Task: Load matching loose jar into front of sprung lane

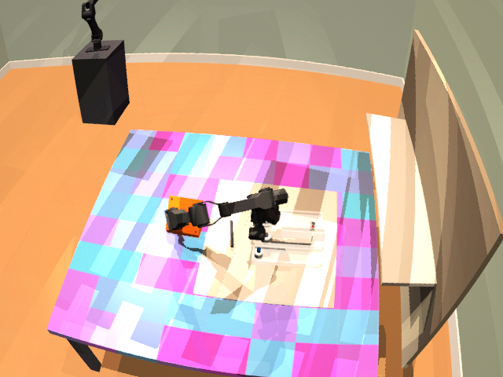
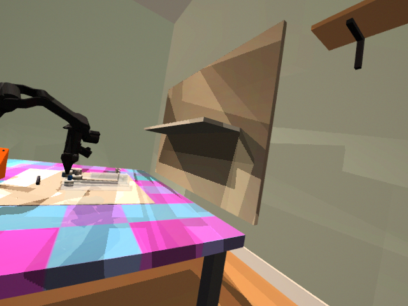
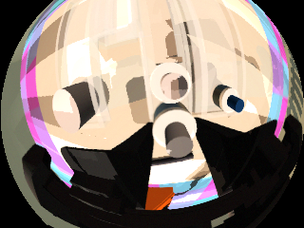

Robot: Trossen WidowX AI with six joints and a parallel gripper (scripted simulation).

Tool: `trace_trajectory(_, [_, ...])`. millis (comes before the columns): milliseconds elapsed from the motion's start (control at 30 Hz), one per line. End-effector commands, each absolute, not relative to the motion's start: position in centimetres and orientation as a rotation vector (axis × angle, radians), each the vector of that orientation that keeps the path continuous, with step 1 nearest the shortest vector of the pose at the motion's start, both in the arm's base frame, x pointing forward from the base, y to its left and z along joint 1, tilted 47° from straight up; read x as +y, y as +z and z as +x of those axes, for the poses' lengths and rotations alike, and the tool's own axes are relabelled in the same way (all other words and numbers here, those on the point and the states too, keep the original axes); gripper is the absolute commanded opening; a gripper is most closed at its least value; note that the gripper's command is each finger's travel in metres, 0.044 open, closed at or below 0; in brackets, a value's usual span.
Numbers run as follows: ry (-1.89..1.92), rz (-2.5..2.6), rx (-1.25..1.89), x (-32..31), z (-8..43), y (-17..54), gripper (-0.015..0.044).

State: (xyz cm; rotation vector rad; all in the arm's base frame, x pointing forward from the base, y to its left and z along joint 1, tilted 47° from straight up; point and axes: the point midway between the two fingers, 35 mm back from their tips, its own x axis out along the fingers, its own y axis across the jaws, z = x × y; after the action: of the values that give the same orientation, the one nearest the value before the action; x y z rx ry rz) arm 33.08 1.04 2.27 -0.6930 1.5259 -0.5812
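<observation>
My gripper (image 1: 256,236) (image 2: 67,172) (image 3: 173,123) points down, shut on a white jar with a grey knob. In the wrist view this held jar (image 3: 180,146) stands between the fingertips, right in front of the white jar in the middle lane (image 3: 157,82). That lane jar also shows beside the gripper in the top view (image 1: 267,236). The two look very close; whether they touch, and whether the held jar's base is on the lane floor, I cannot tell. The clear rack (image 1: 288,265) (image 2: 99,189) extends away from the gripper. The pusher plate is not clearly visible.
A blue-knobbed jar (image 1: 258,252) (image 2: 69,178) (image 3: 235,103) stands in the lane on one side. A wider pale-topped jar (image 3: 66,111) is on the other. A thin dark bar (image 1: 232,234) (image 2: 37,180) lies before the rack. A wall shelf (image 1: 402,203) (image 2: 197,126) stands beyond.
</observation>
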Motion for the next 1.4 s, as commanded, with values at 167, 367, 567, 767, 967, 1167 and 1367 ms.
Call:
trace_trajectory(167, [-0.581,-0.687,1.498,1.3,34.2,2.7,0.0])
trace_trajectory(367, [-0.581,-0.687,1.498,1.4,34.4,2.7,0.0])
trace_trajectory(567, [-0.581,-0.687,1.498,1.4,34.6,2.8,0.0])
trace_trajectory(767, [-0.581,-0.687,1.498,1.4,34.9,2.8,0.0])
trace_trajectory(967, [-0.581,-0.687,1.498,1.5,35.1,2.9,0.0])
trace_trajectory(1167, [-0.581,-0.687,1.498,1.5,35.3,2.9,0.0])
trace_trajectory(1367, [-0.581,-0.687,1.498,1.5,35.3,2.9,0.0])
